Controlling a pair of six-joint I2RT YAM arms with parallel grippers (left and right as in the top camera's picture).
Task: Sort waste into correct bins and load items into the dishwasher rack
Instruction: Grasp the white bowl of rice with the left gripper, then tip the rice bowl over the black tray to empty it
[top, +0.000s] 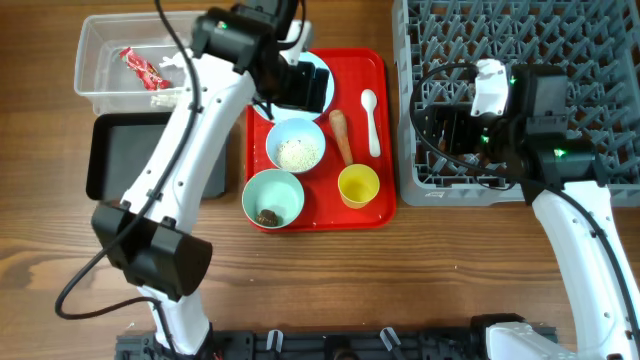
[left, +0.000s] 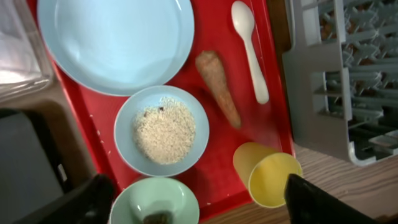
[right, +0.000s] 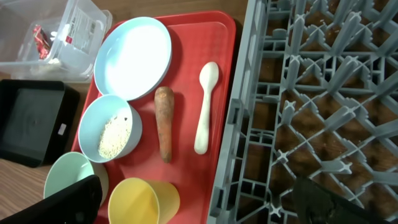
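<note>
On the red tray (top: 375, 60) are a light-blue plate (left: 115, 40), a pale blue bowl of rice (top: 296, 148), a mint-green bowl (top: 272, 197) with a dark clump, a yellow cup (top: 358, 185) standing upright, a carrot (top: 341, 135) and a white spoon (top: 371, 120). My left gripper (top: 300, 85) hovers over the plate, open and empty. My right gripper (top: 450, 130) hangs open and empty over the grey rack's (top: 600, 60) front left part. The clear bin (top: 100, 85) holds a red wrapper (top: 142, 68) and tissue bits. No white bowl shows.
The black bin (top: 120, 160) stands in front of the clear bin, left of the tray, partly under my left arm. The rack's left wall stands close beside the tray's right edge. Bare wood lies in front of the tray and rack.
</note>
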